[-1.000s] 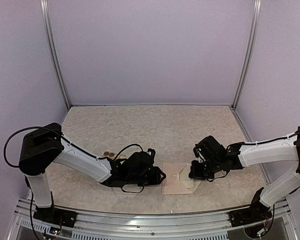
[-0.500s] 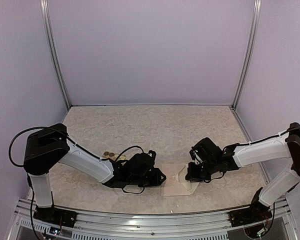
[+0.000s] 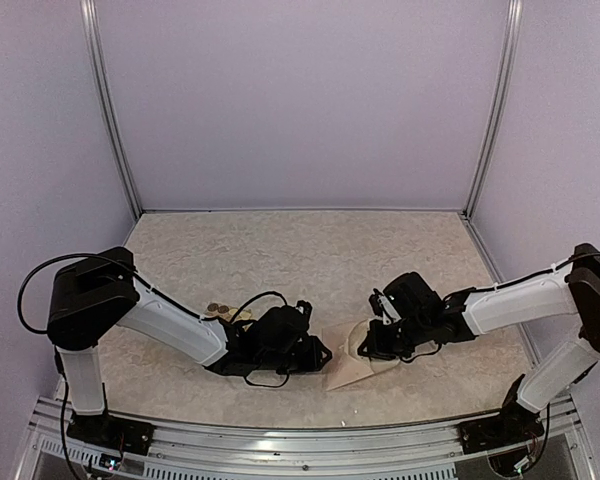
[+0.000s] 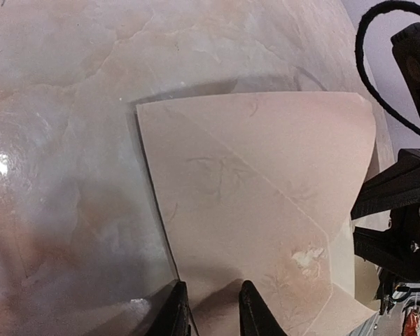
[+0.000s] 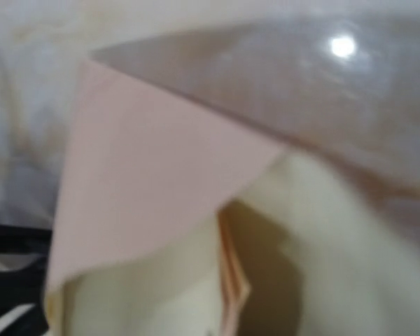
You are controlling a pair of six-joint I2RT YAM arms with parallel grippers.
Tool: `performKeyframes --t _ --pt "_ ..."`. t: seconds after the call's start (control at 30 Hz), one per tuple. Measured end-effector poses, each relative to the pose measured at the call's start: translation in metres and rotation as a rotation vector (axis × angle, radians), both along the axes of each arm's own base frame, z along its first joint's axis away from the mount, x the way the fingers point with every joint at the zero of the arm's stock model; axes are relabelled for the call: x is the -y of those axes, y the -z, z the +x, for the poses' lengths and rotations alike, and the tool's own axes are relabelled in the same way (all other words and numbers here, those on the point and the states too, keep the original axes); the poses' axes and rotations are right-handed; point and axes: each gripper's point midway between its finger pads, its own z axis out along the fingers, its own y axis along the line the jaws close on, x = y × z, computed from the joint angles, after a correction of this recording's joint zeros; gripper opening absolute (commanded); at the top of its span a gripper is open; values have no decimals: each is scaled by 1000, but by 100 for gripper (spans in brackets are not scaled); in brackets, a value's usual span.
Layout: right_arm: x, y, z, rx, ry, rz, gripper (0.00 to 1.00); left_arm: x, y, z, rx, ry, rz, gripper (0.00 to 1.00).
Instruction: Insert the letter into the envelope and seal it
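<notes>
Nearest the arm bases, the envelope (image 3: 346, 373) lies on the mottled surface (image 3: 310, 250) close to its front edge, between the two arms; the left gripper (image 3: 320, 353) sits low at its left edge, probably to steady the paper so it cannot slide. In the left wrist view its fingertips (image 4: 176, 311) stand a narrow gap apart at the envelope's edge, with no clear pinch. The right gripper (image 3: 363, 347) is at the envelope's right side, where the paper curls up off the surface, probably to work the flap; how far it is open, if at all, cannot be told. The envelope is pale pinkish-beige with diagonal seams; its pointed flap (image 5: 147, 189) is blurred in the right wrist view, with paler cream paper beneath it, letter or lining unclear. Farther back, by the left arm, lie small round gold stickers (image 3: 218, 310).
</notes>
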Motion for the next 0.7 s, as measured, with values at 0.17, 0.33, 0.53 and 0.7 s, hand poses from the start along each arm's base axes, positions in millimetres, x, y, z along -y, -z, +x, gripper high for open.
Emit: performKeyframes --t 0.17,0.33,0.53,0.7 --pt "-6 -4 0 11 -18 40 0 0 0 0 0 -1 0 23" --pt "-6 -6 0 19 -17 47 0 -4 0 1 7 -12 8 24" --pt "-6 -41 1 112 -22 130 0 -27 -8 -1 27 -52 42 49" --pt "-3 -77 -6 217 -43 246 0 -48 -41 -8 59 -71 -15 66"
